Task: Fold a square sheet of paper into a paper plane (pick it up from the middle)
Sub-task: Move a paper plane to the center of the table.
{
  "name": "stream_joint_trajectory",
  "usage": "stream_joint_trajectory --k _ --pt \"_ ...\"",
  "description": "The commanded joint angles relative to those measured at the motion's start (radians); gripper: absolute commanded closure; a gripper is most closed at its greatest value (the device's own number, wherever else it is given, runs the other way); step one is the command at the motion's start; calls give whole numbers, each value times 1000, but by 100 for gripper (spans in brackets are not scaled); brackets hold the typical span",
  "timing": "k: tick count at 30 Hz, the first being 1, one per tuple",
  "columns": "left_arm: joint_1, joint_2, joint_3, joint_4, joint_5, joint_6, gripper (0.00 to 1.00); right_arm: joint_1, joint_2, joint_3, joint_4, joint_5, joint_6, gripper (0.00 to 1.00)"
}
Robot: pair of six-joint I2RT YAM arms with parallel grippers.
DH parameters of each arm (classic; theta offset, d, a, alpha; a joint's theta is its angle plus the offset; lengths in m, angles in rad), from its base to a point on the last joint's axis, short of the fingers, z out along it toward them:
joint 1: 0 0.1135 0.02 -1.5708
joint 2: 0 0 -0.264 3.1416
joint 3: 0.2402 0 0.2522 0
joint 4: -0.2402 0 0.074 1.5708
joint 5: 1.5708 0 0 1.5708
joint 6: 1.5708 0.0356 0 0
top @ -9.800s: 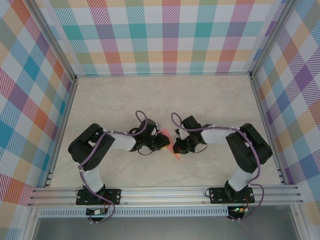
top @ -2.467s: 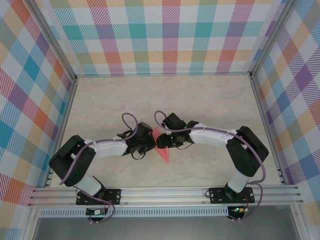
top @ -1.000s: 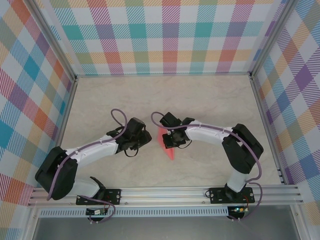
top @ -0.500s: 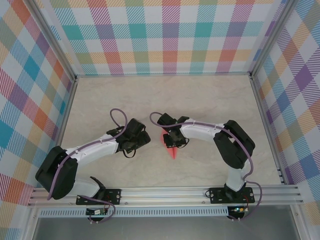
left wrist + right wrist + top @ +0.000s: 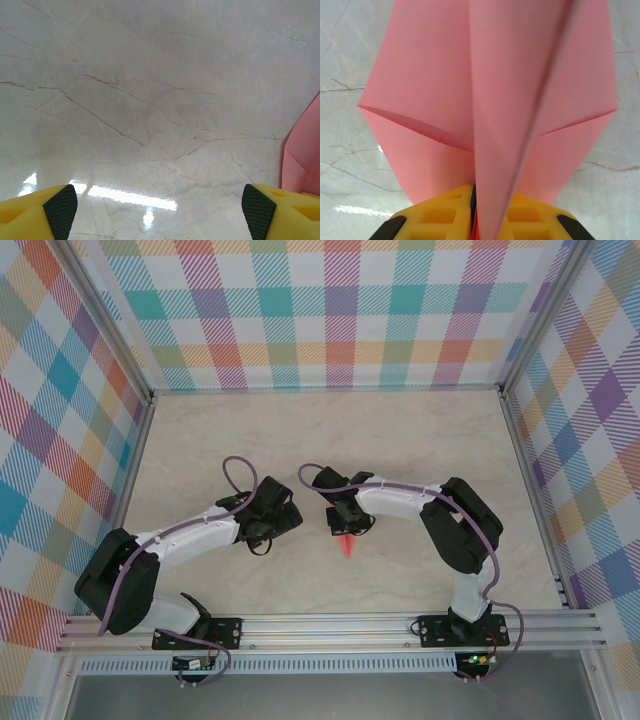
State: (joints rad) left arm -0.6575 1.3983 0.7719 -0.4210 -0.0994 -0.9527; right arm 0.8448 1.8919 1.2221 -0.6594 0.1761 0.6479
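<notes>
Closest to its own wrist camera, the right gripper (image 5: 474,212) is clamped on the middle of the paper plane (image 5: 490,100). Its 2 yellow fingers (image 5: 437,217) pinch the central fold, and the pink wings spread to either side beyond them. Seen from above, the plane's point sticks out from under that gripper toward the near edge, around the middle of the table (image 5: 420,440). Whether the point rests on the surface I cannot tell.

Just to the left, the left gripper (image 5: 159,215) has its jaws spread wide and empty over bare marble. The pink paper shows at the right edge of its view, apart from both pads.

The plane is likely very light and thin. It should be stiff along its 1 ridge where the layers stack, but floppy in the wings, easy to crush and apt to slide on smooth stone. The best hold is probably a gentle pinch on that ridge, near the middle.
</notes>
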Motion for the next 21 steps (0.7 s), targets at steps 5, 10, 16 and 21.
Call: stream_joint_trajectory --k 5,10,16,21 --pt "17 -2 34 -63 -45 12 6 -13 6 84 -51 54 -11 90" --pt "24 -13 35 -79 -57 12 3 -83 74 196 -19 26 -91 92" --pt "30 -30 33 -99 -65 17 1 -164 203 385 -40 13 -169 92" --pt "33 -36 26 -102 -62 19 0 -205 279 485 -59 0 -200 91"
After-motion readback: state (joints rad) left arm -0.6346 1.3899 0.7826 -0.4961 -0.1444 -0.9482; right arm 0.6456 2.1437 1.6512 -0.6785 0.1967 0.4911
